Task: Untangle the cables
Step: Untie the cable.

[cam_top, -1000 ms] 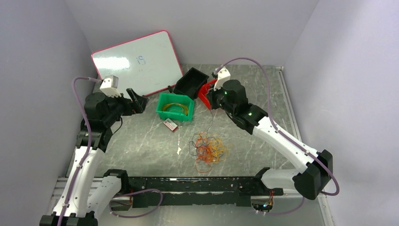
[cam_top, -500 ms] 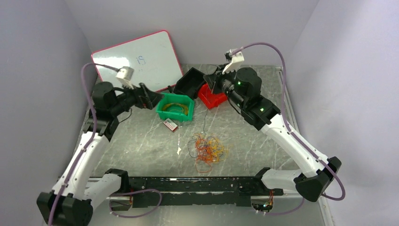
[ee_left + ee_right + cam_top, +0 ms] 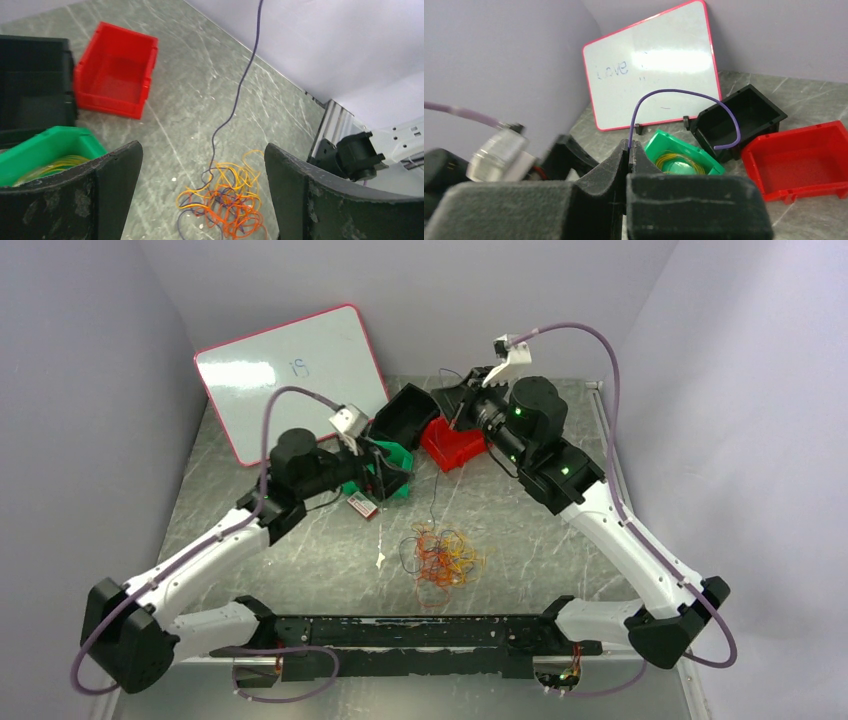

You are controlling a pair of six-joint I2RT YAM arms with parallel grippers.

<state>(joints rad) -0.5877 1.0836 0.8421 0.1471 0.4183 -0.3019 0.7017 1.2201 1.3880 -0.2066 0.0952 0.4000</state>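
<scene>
What could go wrong: the purple cable (image 3: 684, 95) hangs from my right claw (image 3: 630, 152) down into the tangle (image 3: 445, 558), which lies on the table (image 3: 300, 540) toward the middle of its near edge. If I pull higher, I judge the strand may drag the whole knot of yellow, orange and red loops along, or slip from the pinch. My right claw is pressed together on that purple strand, raised above the red bin (image 3: 115, 70) toward the far edge. My left claw (image 3: 202, 170) is spread wide and holds nothing, hovering beside the green bin (image 3: 47, 150).
</scene>
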